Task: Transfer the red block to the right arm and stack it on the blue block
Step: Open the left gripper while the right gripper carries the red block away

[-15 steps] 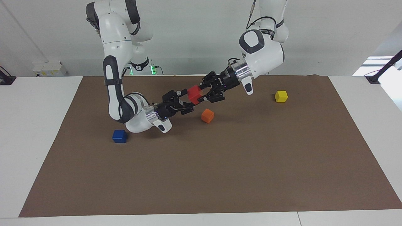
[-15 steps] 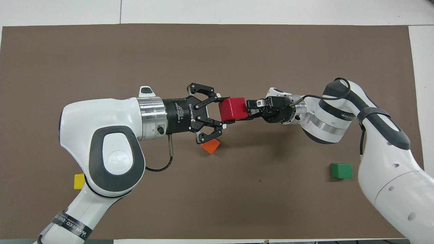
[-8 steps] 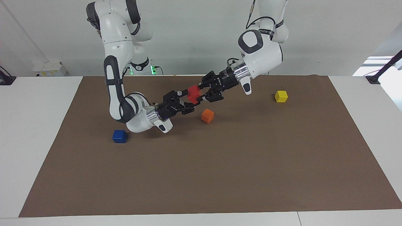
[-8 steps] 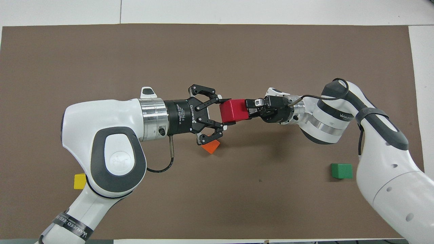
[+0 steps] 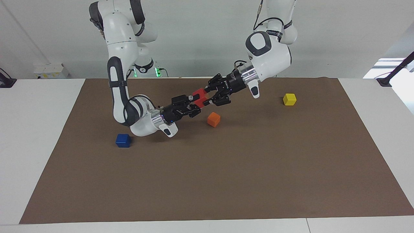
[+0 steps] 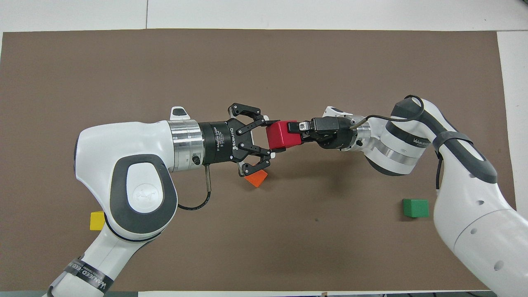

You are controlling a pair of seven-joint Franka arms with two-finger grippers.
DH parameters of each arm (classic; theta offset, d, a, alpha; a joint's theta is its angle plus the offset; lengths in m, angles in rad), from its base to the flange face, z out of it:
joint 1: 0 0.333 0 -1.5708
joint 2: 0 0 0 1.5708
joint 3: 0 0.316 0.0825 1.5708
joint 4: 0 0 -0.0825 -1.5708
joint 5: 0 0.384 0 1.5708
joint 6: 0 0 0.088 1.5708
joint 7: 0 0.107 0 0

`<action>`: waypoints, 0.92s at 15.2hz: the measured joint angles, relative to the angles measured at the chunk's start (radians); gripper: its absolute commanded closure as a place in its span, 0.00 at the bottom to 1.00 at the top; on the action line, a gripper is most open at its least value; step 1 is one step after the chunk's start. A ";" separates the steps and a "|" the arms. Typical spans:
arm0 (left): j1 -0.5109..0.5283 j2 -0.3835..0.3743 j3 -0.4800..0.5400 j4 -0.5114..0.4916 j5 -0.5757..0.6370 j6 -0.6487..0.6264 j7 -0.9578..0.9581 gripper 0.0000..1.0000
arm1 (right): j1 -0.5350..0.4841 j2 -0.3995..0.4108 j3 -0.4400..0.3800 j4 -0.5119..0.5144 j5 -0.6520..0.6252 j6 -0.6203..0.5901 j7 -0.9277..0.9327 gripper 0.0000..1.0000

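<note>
The small bright red cube (image 5: 198, 96) hung in the air above the brown mat (image 5: 226, 178) on the white counter (image 5: 38, 129), over a spot just beside the orange cube (image 5: 213, 119). It sat between two tools that met nose to nose. The left tool (image 5: 207, 96) was clamped on it from the left arm's side, one finger on each of two opposite faces. The right tool (image 5: 192, 105) had pushed in from the right arm's side, and its tip overlapped the cube's free end. It had just taken hold.

The two tools lay along one slanting line, with the cube as the joint between them. A release by the left tool would therefore leave the load with the right arm (image 5: 136, 113), provided that arm's grip was firm.

The small deep blue cube (image 5: 123, 140) rested on the mat toward the right arm's end of the counter. It lay close by that arm's wrist housing and farther from the robots than the orange cube. The carry would likely be a short swing back along the right arm's own line, then a descent, and the forearm was crowding that spot.
</note>
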 measured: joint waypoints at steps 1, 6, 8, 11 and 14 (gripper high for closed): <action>0.000 -0.001 0.001 0.000 -0.004 0.000 0.000 1.00 | 0.000 -0.005 0.000 -0.001 0.000 0.007 0.005 1.00; 0.000 -0.005 0.002 0.000 -0.008 0.000 0.003 0.00 | 0.001 -0.016 0.000 -0.004 0.000 0.019 0.019 1.00; 0.000 -0.006 0.002 0.000 -0.008 0.000 0.009 0.00 | 0.001 -0.018 0.000 -0.004 0.000 0.029 0.043 1.00; 0.001 -0.006 0.003 0.000 -0.008 -0.001 0.020 0.00 | 0.001 -0.018 0.000 -0.004 0.000 0.031 0.051 1.00; 0.049 -0.006 0.008 0.000 -0.008 -0.051 0.085 0.00 | 0.001 -0.019 0.000 -0.004 0.000 0.035 0.052 1.00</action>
